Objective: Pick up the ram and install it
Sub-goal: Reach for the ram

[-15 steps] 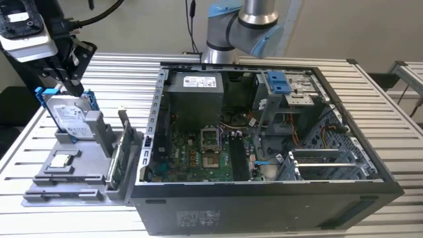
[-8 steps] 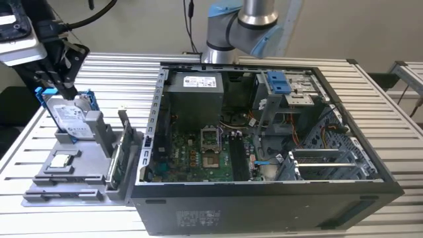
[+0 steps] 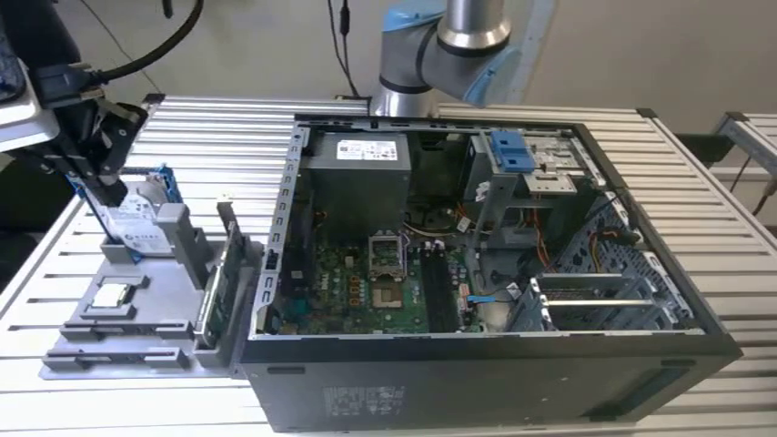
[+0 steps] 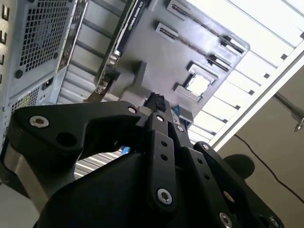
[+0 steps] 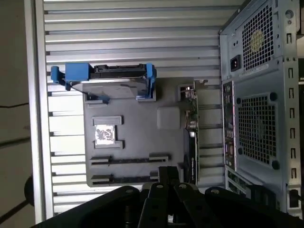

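My gripper (image 3: 113,196) hangs over the far end of the grey fixture tray (image 3: 158,300) at the exterior view's left, well above it. Its fingertips meet in both wrist views (image 4: 156,103) (image 5: 168,172), so it is shut, and I see nothing held between them. The ram (image 5: 128,159) looks like a thin dark stick standing on edge in the tray's narrow holders, also seen in the exterior view (image 3: 127,325). A second dark strip (image 5: 123,179) lies in the holder beside it, partly hidden by the gripper. The open computer case (image 3: 486,346) stands beside the tray, its motherboard (image 3: 364,273) exposed.
On the tray a silver hard drive in a blue frame (image 3: 140,232) stands just under the gripper, a small chip (image 3: 112,294) lies in its pocket, and a green card (image 3: 225,273) stands on edge by the case wall. The table is ribbed metal (image 3: 218,137).
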